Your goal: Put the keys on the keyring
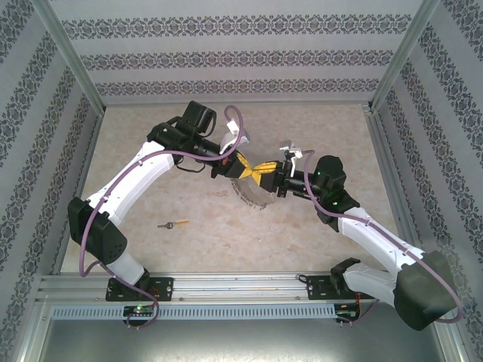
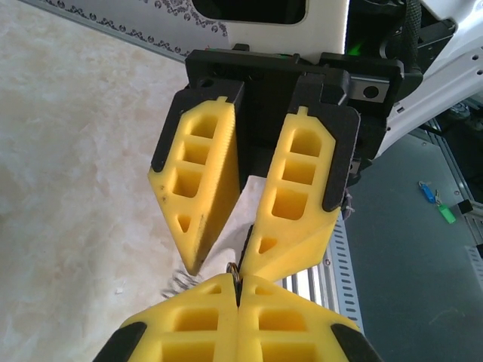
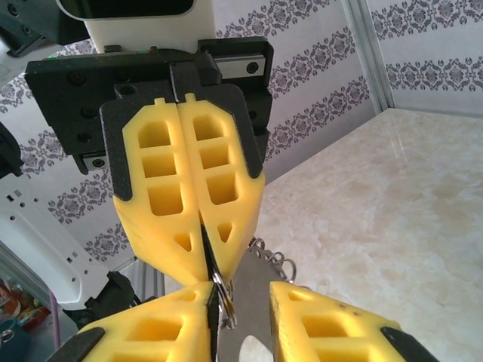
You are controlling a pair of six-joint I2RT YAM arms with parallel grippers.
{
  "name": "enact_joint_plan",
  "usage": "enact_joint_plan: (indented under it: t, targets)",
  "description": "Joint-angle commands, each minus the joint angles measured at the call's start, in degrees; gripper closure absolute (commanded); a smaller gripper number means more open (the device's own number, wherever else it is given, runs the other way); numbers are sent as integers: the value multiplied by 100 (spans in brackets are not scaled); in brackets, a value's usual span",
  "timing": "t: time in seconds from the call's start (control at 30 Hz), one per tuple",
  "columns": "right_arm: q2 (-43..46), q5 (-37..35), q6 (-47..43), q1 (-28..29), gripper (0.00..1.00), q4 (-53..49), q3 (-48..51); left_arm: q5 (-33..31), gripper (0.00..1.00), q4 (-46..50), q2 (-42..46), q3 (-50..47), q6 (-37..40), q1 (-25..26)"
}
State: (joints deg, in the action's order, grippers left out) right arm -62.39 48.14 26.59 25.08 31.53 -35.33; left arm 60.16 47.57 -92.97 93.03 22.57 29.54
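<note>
We steady the keyring (image 3: 219,290) while the key (image 1: 174,224) lies loose.
Left tool (image 2: 235,290) clenched on the keyring; right tool (image 3: 241,290) parted beside it; next we should close the right tool on the keyring, then let go with the left.

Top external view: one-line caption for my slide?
Left gripper shut on the keyring, right gripper open opposite it, key lying apart on the table.

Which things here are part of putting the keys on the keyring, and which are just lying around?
For the job: keyring, pinched in the shut left gripper; key, loose on the table; right gripper, jaws apart at the ring.
Lying about: small blue item and small green item on the grey surface beyond the table's edge.
</note>
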Motion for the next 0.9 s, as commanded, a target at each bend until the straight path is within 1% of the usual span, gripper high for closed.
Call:
enact_joint_plan:
  t: [0.0,0.27,0.6,0.63,0.67,0.8,0.87]
  targets:
    - [118,160,-52,-82,74,214,-157,439,100,-30,-24,162,161,71]
    - [73,471,22,-102,74,279,-246,622,100,-20,-48,202,194,70]
    - [47,608,31,-102,73,354,-290,647,100,68,-133,338,215,70]
    - [38,617,32,-94,75,353,-299,661,100,70,-141,354,218,75]
    - [38,618,35,-100,79,354,-299,672,100,80,-147,363,215,76]
    - [17,657,48,-109,98,374,-325,678,100,78,-160,373,217,72]
    - [-2,655,51,-106,100,387,-334,680,100,64,-168,373,219,70]
